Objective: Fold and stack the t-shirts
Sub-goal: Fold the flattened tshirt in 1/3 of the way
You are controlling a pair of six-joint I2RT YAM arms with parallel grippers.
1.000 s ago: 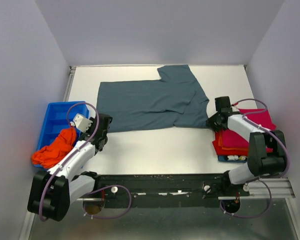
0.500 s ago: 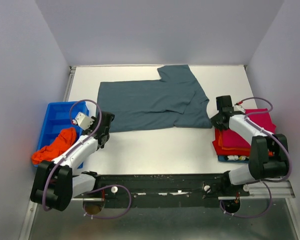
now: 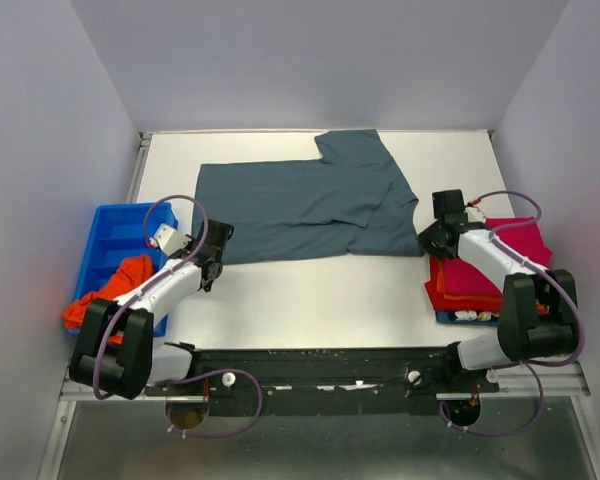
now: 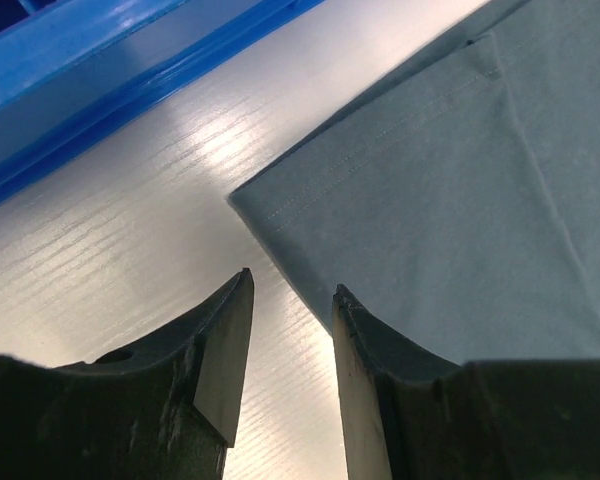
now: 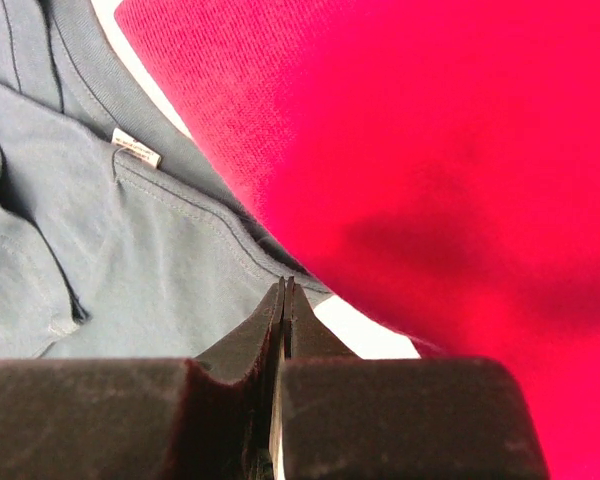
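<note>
Top view: a grey shirt (image 3: 300, 205) lies spread across the table (image 3: 310, 295). An orange shirt (image 3: 115, 290) sits in the bin (image 3: 110, 225), and a pink shirt (image 3: 500, 260) is stacked at the right.
Left wrist: the left gripper (image 4: 292, 285) has its jaws slightly apart and empty, at the grey shirt's corner.
Right wrist: the right gripper (image 5: 284, 285) has its jaws pressed together at the grey collar.

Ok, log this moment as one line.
left gripper open at grey shirt corner | right gripper shut by collar | pink shirt stacked right

Right gripper (image 5: 283, 290), jaws pressed together, points where grey-blue t-shirt (image 5: 130, 250) meets magenta-pink t-shirt (image 5: 430, 150).
</note>
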